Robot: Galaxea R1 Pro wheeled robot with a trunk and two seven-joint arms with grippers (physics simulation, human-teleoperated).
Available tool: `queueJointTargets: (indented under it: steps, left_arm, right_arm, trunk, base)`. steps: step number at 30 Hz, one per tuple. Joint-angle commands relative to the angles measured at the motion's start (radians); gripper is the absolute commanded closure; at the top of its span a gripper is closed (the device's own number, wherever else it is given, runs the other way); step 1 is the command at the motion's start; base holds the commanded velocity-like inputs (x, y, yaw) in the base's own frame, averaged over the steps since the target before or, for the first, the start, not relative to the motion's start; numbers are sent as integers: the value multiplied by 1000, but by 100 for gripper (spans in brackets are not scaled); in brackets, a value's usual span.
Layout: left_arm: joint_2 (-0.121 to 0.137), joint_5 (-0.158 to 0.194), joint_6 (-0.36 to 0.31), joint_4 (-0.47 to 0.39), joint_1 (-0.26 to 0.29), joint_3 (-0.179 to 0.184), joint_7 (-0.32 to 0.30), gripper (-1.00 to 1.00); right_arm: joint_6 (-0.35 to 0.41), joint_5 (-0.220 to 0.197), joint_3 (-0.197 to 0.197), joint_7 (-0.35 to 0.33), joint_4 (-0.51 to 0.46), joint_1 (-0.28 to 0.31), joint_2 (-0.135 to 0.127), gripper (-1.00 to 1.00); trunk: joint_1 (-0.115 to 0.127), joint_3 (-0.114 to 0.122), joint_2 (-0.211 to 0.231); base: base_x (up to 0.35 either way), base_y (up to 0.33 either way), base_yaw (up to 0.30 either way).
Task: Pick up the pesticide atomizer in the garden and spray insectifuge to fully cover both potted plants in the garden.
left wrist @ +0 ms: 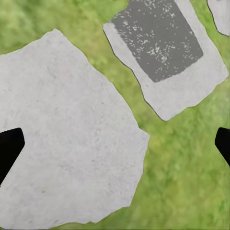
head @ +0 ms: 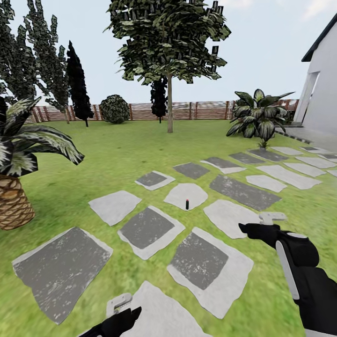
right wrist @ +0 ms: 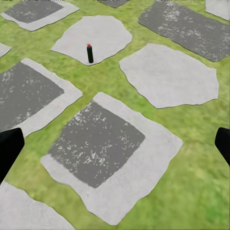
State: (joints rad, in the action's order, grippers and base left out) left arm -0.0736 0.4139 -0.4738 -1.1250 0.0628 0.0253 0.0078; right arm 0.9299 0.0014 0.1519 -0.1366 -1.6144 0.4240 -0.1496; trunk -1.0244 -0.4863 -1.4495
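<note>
The pesticide atomizer (head: 187,204) is a small dark bottle with a reddish top, standing upright on a pale stepping slab (head: 186,194) mid-lawn; the right wrist view also shows the atomizer (right wrist: 90,53). My right gripper (head: 260,223) hangs open over the stepping slabs, well short of it and to its right; its dark fingertips (right wrist: 9,148) sit wide apart. My left gripper (head: 125,309) is open above a pale slab (left wrist: 62,139) near my base. One broad-leaved potted plant (head: 259,114) stands far right by the house, its pot too small to make out. The other is out of view.
A scaly-trunked palm (head: 14,196) stands close at the left. A tall tree (head: 169,107) rises mid-lawn, with dark conifers and a round bush along the brown slat fence (head: 206,110). Grey and pale slabs run toward the white house (head: 323,93).
</note>
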Motion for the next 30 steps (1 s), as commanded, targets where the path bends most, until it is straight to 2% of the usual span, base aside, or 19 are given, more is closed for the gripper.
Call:
queueJointTargets:
  steps: [1, 12, 30]
  left_arm:
    - [0, 5, -5, -1, 0, -1, 1, -100]
    - [0, 4, -5, -1, 0, -1, 2, -100]
    - [1, 5, -5, 0, 1, -5, 1, -100]
  right_arm:
    - [5, 1, 0, -4, -1, 1, 0, -100]
    - [4, 0, 0, -5, -1, 1, 2, -100]
    - [14, -4, 7, -8, -1, 5, 5, -100]
  trunk:
    - [-1, -1, -1]
    - [-1, -1, -1]
    - [-1, -1, -1]
  base:
    - [335, -53, 0]
    - [326, -131, 0]
    - [278, -234, 0]
